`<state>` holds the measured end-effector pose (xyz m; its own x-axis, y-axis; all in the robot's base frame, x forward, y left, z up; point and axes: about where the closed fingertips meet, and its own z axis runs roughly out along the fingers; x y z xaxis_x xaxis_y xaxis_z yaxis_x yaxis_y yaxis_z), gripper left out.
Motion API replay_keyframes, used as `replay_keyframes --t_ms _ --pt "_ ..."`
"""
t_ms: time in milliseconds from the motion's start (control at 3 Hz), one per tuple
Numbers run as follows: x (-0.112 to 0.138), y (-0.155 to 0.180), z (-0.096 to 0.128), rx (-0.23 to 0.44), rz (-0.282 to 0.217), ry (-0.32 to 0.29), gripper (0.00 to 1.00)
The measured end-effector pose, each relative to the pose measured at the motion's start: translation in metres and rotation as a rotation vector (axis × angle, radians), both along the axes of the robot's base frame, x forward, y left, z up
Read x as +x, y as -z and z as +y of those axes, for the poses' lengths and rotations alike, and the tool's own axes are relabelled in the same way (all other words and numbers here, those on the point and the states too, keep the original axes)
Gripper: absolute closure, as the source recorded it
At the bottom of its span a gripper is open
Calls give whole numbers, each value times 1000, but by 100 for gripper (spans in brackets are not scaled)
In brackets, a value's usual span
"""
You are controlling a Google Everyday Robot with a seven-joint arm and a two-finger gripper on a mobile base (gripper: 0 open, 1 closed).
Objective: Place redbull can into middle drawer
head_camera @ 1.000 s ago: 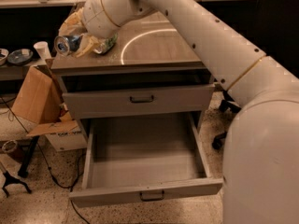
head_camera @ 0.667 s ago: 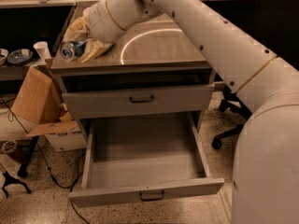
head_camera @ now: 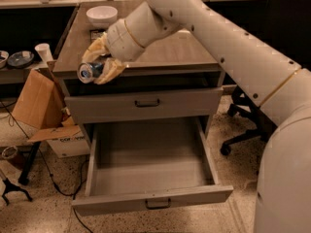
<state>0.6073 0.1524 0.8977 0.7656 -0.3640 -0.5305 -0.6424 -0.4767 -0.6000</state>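
My gripper hangs at the front left corner of the cabinet top, its cream fingers shut on the redbull can. The silver and blue can lies on its side in the grip, its top facing left, just above the closed upper drawer front. The middle drawer is pulled out wide below, and its flat grey tray shows nothing inside. The can is above and left of the tray's left rim.
A white bowl stands at the back of the cabinet top. An open cardboard box sits on the floor to the left. An office chair base stands to the right. A white cup sits on a left shelf.
My gripper has come forward and down from over the cabinet top's left side to its front left corner, with the can still held.
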Motion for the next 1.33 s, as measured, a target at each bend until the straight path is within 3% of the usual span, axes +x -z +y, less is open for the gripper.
replay_keyframes --t_ms 333,667,1000,1333 --pt "-5 23 -13 -20 65 10 100" --pt "-10 56 -27 -40 154 22 100" --pt "-19 101 -44 -69 276 43 100" --pt "-26 128 -54 -87 348 59 100"
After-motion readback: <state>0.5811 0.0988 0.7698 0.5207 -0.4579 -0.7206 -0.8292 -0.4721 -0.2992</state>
